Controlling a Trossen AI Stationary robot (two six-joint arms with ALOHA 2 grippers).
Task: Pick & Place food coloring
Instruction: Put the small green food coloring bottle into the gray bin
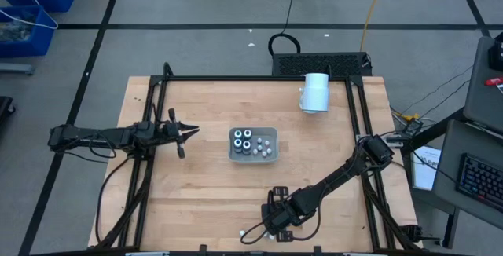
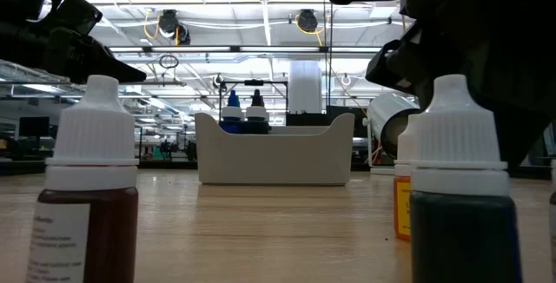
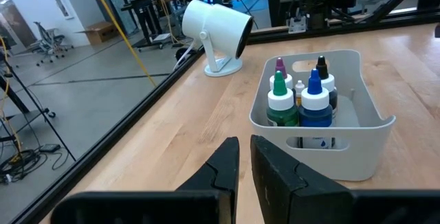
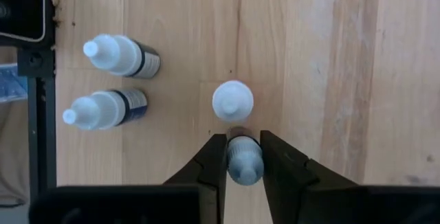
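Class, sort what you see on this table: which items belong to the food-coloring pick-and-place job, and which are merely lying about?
Part of the job:
- bottle between the right gripper fingers
- three loose bottles on the wood beside it
- tray holding bottles already placed
- left gripper, slightly open, waiting short of the tray

Just lying about:
- white cylinder at the table's far edge

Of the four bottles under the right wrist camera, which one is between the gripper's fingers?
The white-capped bottle lowest in that view: the right gripper has a finger on each side. The three other bottles stand apart from it.
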